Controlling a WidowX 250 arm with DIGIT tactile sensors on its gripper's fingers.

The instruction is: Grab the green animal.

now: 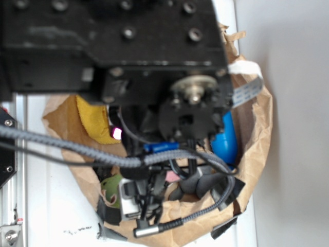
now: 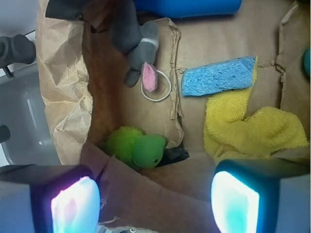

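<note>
The two glowing pads (image 2: 75,206) of the gripper (image 2: 155,204) fill the bottom of the wrist view, spread wide with nothing between them. Just past them the green animal (image 2: 136,147) lies in a fold of the crumpled paper bag (image 2: 63,82), beside its left wall. It looks light and squashy, fuzzy body and smoother rounded head; a pinch across the plump middle should hold. Further in lie a grey plush (image 2: 133,39) with a pink ear, a metal ring (image 2: 156,87), a porous blue sponge (image 2: 218,76) and a nubbly yellow cloth (image 2: 252,128).
</note>
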